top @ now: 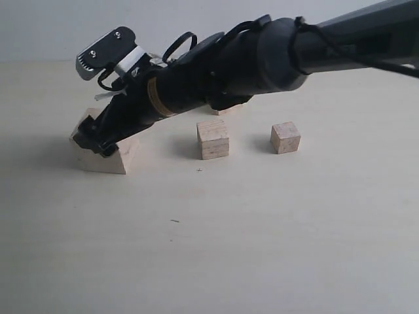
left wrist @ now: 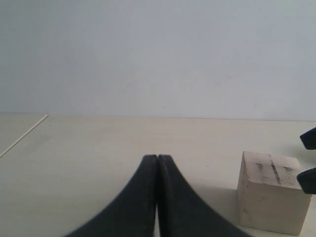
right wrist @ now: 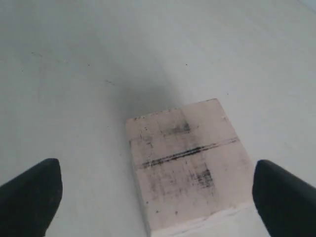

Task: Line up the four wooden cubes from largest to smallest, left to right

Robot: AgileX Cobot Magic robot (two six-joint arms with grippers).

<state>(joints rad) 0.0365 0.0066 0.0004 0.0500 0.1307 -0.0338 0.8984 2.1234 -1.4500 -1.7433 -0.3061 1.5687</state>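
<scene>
Where the largest cube (top: pixel 126 157) stood: at the left end of the row on the worktop (top: pixel 262 235), with dark lines across its top face.
Right gripper (top: pixel 91 140): extended from the right of the exterior view to the far left, low over the largest cube.
Right fingers (right wrist: pixel 30 197): spread wide, one on each side of the largest cube. Bare worktop showed between the left finger and the cube, so that finger did not touch it.
Left gripper (left wrist: pixel 157 159): fingers pressed together, pinching nothing, well above the worktop. The largest cube was near but apart from them.
Middle cube (top: pixel 213 139): right of the largest cube, apart from it.
Smaller cube (top: pixel 285 138): right of the middle cube, apart from it.
Fourth cube (top: pixel 226 110): behind the row, mostly hidden by the right arm (top: pixel 275 52). Its size could not be told.
</scene>
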